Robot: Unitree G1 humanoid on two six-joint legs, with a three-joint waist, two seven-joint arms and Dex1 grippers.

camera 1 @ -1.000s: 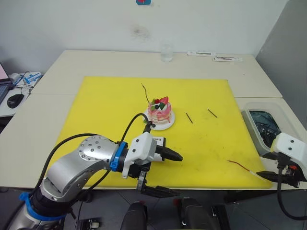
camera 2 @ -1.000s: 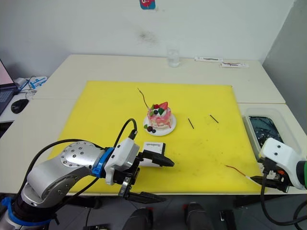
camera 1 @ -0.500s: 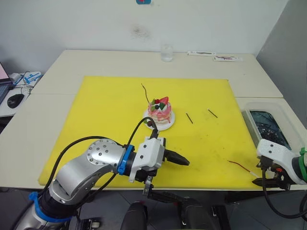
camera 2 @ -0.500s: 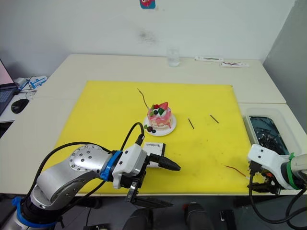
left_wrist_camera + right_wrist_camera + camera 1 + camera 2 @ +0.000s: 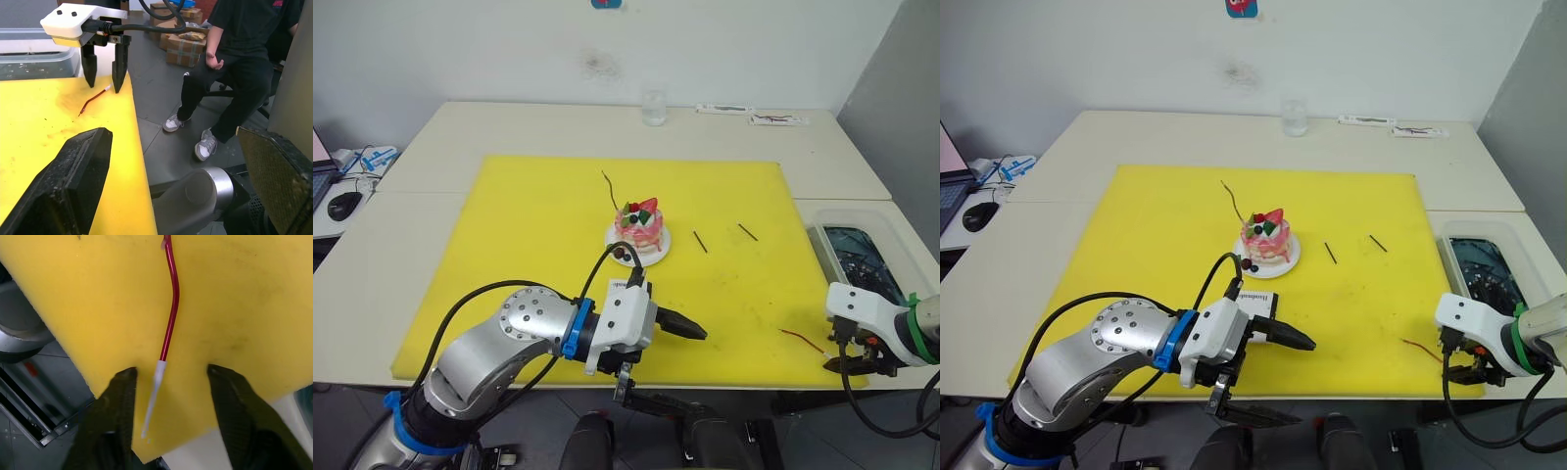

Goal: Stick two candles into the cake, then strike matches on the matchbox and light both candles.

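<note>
Yellow mat (image 5: 529,225) covers the desk (image 5: 460,127); right hand (image 5: 164,387), released, straddles a candle's (image 5: 171,308) pale end. It looks light, thin, bendy: pinch near that end.

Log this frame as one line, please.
right gripper: open, straddling candle pale tip, mat edge | left gripper: open, idle | cake: one candle in
</note>
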